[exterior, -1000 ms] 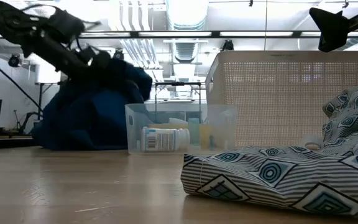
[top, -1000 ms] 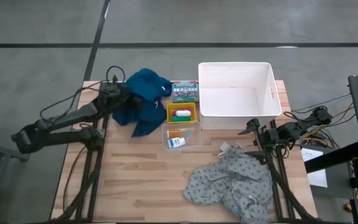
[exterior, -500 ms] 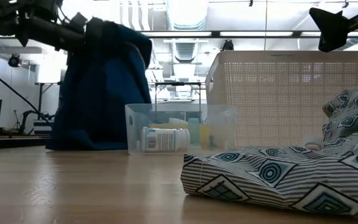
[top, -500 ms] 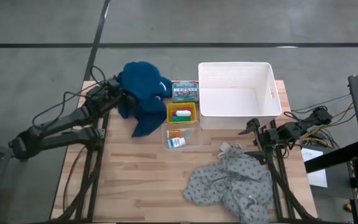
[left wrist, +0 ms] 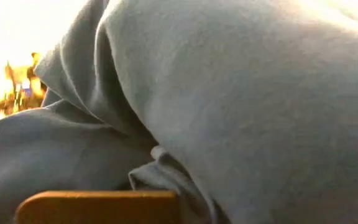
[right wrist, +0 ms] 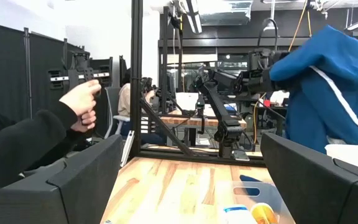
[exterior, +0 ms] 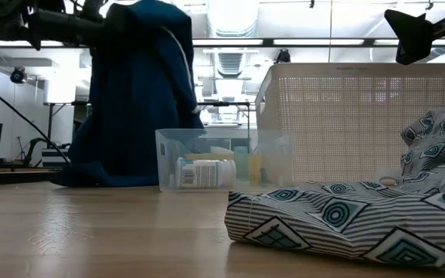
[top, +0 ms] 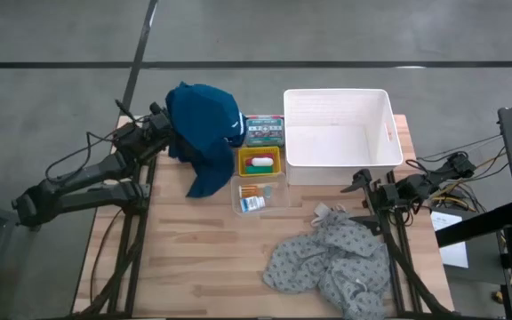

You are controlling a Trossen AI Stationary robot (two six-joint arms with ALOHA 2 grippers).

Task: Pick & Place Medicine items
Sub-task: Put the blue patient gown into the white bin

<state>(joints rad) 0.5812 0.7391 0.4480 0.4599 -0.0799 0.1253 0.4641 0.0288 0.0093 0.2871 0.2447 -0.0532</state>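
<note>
The left claw point(top: 169, 124) is clamped on the blue cloth point(top: 203, 124), lifted beside the white basket point(top: 336, 129). The medicine items point(top: 254, 197) sit in small trays near the basket, which looks empty. The right claw point(top: 363, 185) waits, fingers apart.

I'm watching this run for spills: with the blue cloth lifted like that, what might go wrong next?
The left pincer holds the dark blue cloth up, and its hanging tail is close beside the clear tray of medicine items; swinging it may drag or tip that tray or the yellow bin. The grip looks bunched, so the cloth might slip.
</note>
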